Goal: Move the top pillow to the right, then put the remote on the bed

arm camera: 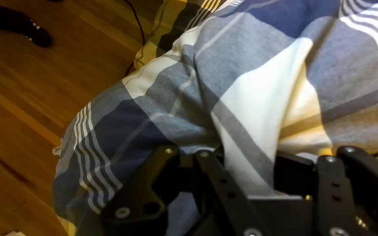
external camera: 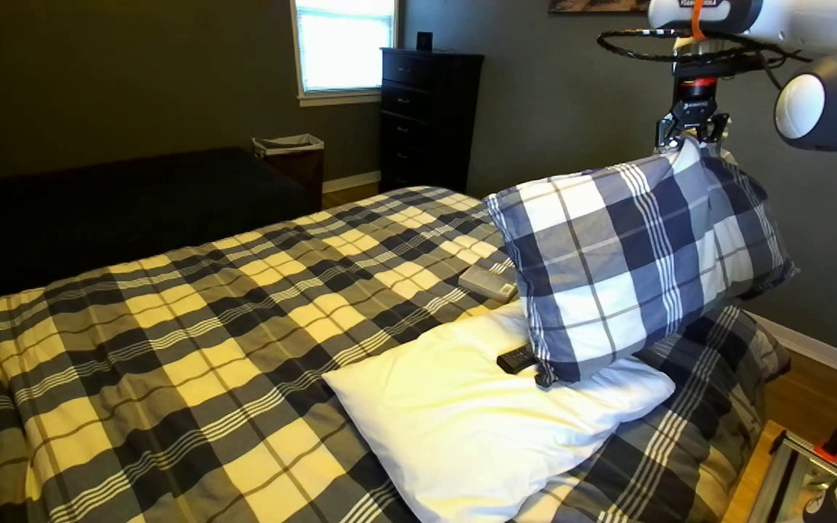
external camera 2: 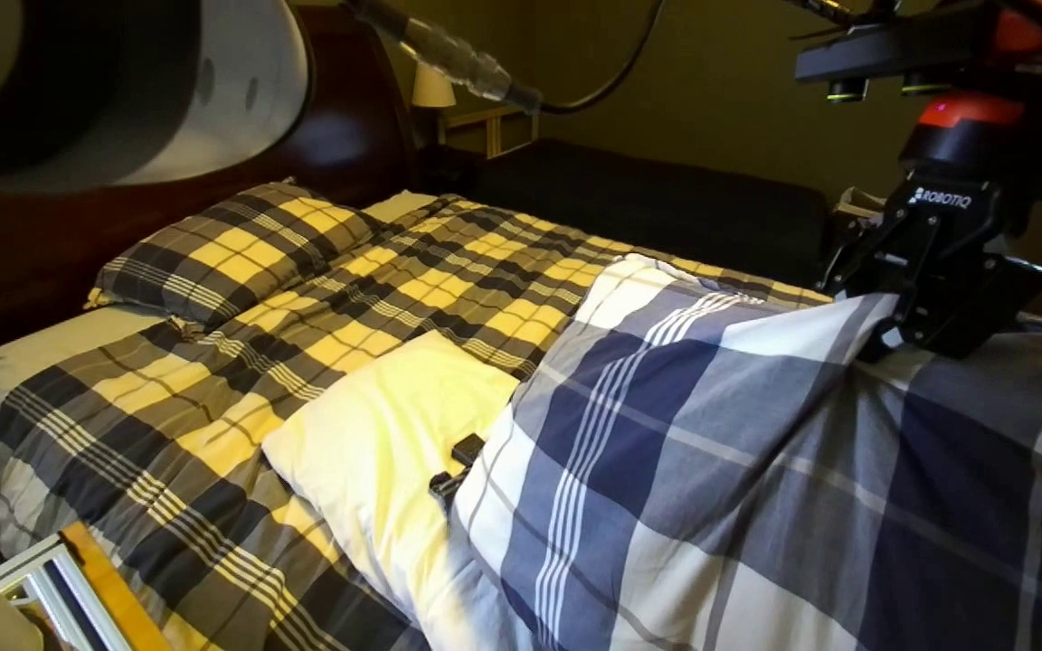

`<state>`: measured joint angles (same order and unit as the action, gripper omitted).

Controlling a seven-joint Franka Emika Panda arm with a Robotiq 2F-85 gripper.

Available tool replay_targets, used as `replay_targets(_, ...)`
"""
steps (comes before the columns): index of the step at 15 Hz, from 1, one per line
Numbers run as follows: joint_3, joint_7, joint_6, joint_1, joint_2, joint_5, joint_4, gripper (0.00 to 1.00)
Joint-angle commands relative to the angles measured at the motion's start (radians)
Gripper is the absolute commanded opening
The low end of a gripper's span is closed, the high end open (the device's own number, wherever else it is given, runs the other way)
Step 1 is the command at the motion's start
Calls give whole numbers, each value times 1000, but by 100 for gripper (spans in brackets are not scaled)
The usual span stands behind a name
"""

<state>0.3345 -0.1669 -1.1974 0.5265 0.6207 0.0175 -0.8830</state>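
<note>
Remote (external camera: 515, 359) on white pillow (external camera: 455, 421), top pillow (external camera: 607, 269) raised at bed tabletop's (external camera: 193, 349) right edge, in an exterior view.
Remote's right end hidden; top pillow's long axis slants up rightward; end effector (external camera: 691, 139) clenched on its upper edge.

The word "ROBOTIQ" (external camera 2: 941, 198) stands in white on the black gripper (external camera 2: 903, 336) in an exterior view.

Up hangs the large soft navy, white and grey-blue plaid pillow (external camera: 622, 269), pinched at top, tilted over a foot-end corner of the wide yellow-checked plaid bed (external camera: 266, 341)! The slim black remote control (external camera: 516, 359) lies farther in from the edge, part-hidden beside the pillow's lower corner.
</note>
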Motion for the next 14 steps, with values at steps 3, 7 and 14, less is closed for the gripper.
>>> replay_targets(3,-14,9,26,38,100,-41,191,0)
replay_targets(7,0,-1,2,16,73,-19,88,0)
replay_targets(14,7,16,-35,18,118,-43,115,0)
